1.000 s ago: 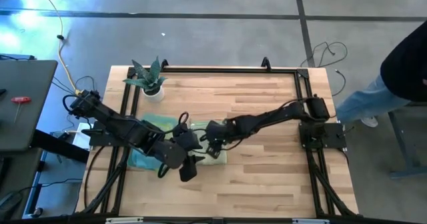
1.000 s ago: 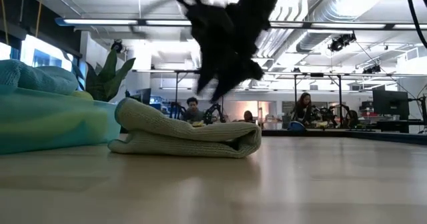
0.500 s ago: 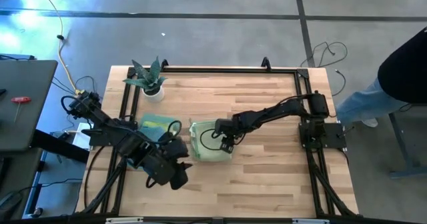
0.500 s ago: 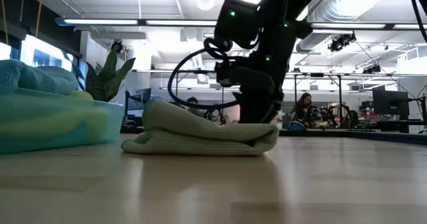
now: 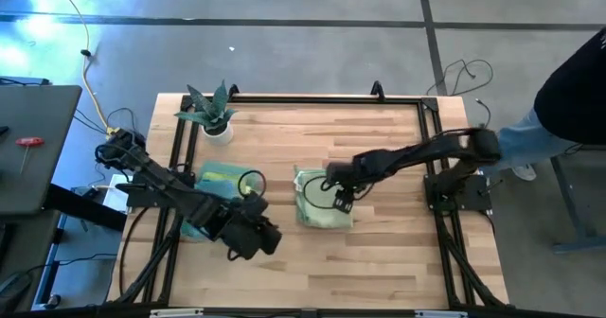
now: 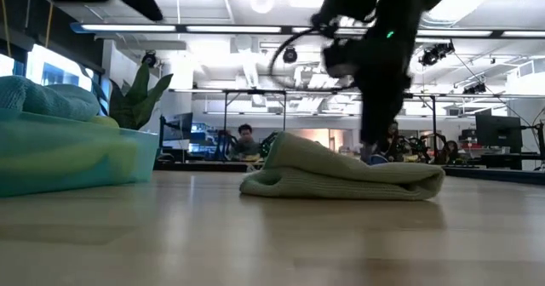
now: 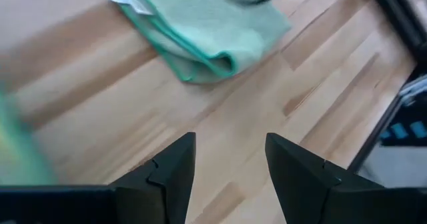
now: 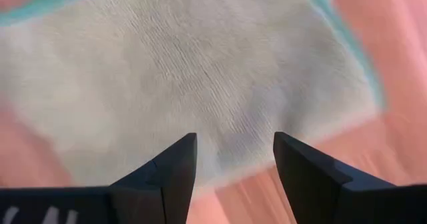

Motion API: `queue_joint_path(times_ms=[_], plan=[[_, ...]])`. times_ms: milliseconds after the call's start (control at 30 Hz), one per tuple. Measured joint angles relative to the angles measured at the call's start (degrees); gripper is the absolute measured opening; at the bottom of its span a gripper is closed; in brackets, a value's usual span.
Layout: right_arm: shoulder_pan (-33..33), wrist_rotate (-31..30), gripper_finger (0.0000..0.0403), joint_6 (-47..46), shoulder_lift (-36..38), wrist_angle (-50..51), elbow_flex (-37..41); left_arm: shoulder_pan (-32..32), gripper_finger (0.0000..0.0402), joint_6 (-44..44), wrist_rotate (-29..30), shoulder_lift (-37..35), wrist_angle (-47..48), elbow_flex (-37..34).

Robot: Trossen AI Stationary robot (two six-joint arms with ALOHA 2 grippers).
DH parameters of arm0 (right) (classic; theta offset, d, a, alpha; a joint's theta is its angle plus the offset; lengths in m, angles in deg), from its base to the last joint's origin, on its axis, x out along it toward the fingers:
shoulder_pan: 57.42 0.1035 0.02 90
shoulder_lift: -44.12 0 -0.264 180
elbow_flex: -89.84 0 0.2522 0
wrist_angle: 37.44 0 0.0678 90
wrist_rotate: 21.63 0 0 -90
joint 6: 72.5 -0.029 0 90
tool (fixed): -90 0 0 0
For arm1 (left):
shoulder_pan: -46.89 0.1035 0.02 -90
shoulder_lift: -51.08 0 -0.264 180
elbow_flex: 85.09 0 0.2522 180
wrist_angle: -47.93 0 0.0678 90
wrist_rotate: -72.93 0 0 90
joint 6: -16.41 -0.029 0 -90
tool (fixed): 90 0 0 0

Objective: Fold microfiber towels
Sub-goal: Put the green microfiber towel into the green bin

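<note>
Though folded, soft ribbed towel [image 5: 324, 210]

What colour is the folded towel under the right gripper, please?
Pale green; the folded towel shows best in the low view.

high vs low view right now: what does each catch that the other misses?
Only the high view shows the whole left gripper, open over bare wood near the table's middle, and that the pale green towel lies folded right of the towel pile, apart from it. It also shows a person's legs beside the table.

Only the low view shows the towel's rounded fold layers and seated people in the room behind.

Both show the right gripper over the pale green towel, the potted plant and the pile.
</note>
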State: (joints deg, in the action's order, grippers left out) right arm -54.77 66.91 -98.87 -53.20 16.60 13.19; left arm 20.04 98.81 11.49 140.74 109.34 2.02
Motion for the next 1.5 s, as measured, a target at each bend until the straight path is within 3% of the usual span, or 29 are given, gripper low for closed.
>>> queue_joint_path(times_ms=[100,300,433,667,833,1000,1167,1500], plan=[[0.9,-1.5,0.0193,-2.2,6.0,3.2,2.3,2.9,0.0172,0.1,-2.9,0.0,-10.4,-5.5],[5.1,-8.2,0.0193,-6.0,20.4,-4.0,10.3,7.2,0.0172,-0.1,-3.4,0.1,-29.2,-13.3],[7.6,-11.5,0.0193,-9.9,29.3,-16.6,18.5,9.2,0.0172,-0.9,-1.4,0.2,-28.7,-13.6],[11.5,-16.8,0.0193,-13.7,37.0,-32.1,32.7,12.3,0.0172,-2.0,-1.0,0.6,-28.3,-13.6],[15.0,-22.7,0.0193,-8.9,41.8,-44.1,40.6,13.7,0.0172,-2.0,-1.7,1.3,-28.7,-13.6],[15.9,-22.7,0.0193,-4.7,45.7,-56.9,47.3,14.2,0.0172,-2.0,-3.0,2.0,-28.8,-13.5],[14.7,-24.5,0.0193,-3.2,49.6,-62.3,52.0,14.2,0.0172,-1.6,-3.9,2.5,-29.7,-13.5],[8.7,-24.9,0.0193,0.8,60.1,-61.5,56.5,14.2,0.0172,-1.5,-4.1,2.6,-30.4,-13.6]])
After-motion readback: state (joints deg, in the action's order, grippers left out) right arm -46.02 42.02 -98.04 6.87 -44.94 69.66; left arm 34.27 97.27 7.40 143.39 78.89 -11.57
